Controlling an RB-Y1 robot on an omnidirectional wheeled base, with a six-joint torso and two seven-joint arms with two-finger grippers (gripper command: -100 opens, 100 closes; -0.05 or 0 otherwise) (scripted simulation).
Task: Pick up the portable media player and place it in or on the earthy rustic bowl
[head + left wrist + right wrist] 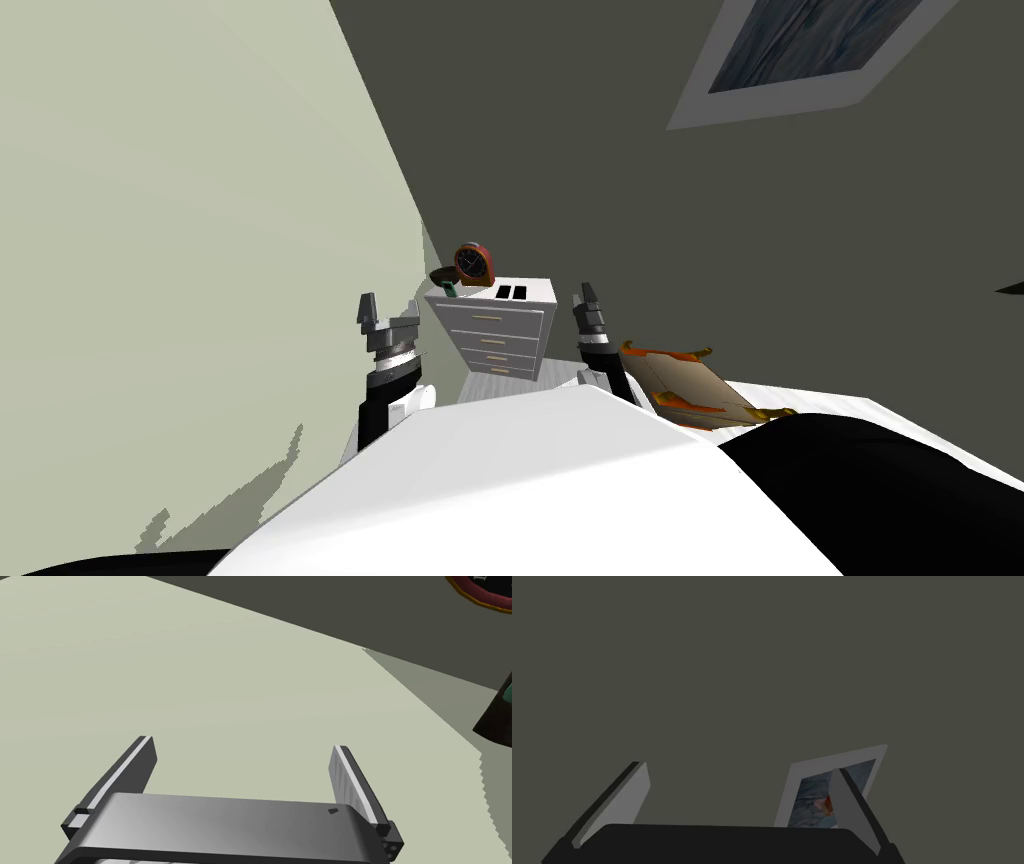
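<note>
Both arms are being held raised before a white chest of drawers set against a dark wall, close to the corner where a pale wall meets it. The left gripper is being held wide open and empty, and the right gripper is likewise being held spread, with nothing between its fingers. On the chest's top, a dark bowl is sitting at the front left corner, a small green thing just against it and a round red-rimmed clock just behind. Two flat black slabs are lying side by side near the middle. Which of these is the portable media player cannot be told.
</note>
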